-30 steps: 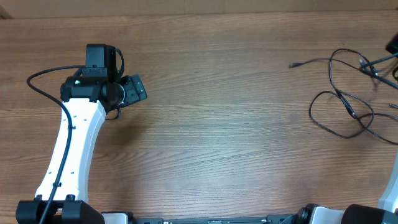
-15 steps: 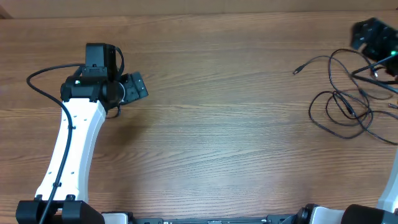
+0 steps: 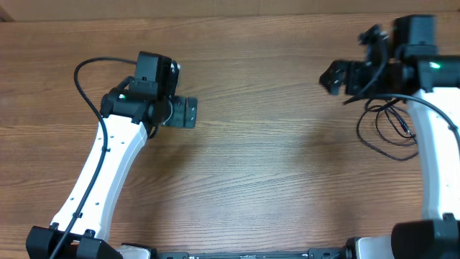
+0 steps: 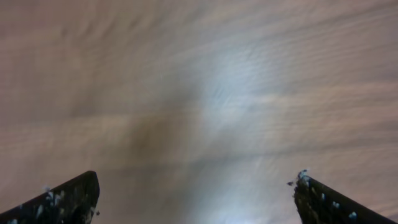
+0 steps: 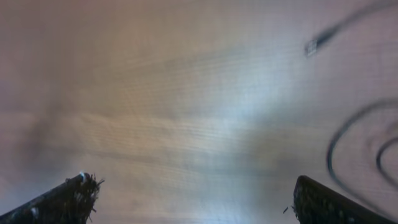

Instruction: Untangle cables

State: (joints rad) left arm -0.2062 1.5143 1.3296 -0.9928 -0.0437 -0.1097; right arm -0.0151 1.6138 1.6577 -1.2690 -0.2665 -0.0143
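Overhead, from the near edge outward: white left arm (image 3: 97, 169) rising from its base across the wooden table (image 3: 259, 180) and ending in the left gripper (image 3: 185, 113) over the left half of the board, well apart from any wire. On the other side, white right arm (image 3: 431, 151) running up the right edge, then bending inward, with the right gripper (image 3: 333, 75) aimed toward the table's middle at the far side. Under and just beside that arm, the cables (image 3: 388, 128): thin black wires lying in overlapping loops on the wood at the right, partly hidden by the wrist, one strand trailing toward the gripper. Cannot tell whether touching it.

Left wrist view: two dark fingertips (image 4: 74, 196) in the lower corners, spread wide and gripping nothing. Beyond them, blurred wood grain.

Right wrist view: same wide spread of the fingertips (image 5: 71, 196), likewise empty-handed. Farther out on the right, a curved black loop of wire. At the far upper right, a small silver-tipped plug end (image 5: 314, 45) lying on the wood, apart from both fingers. Blurred throughout.
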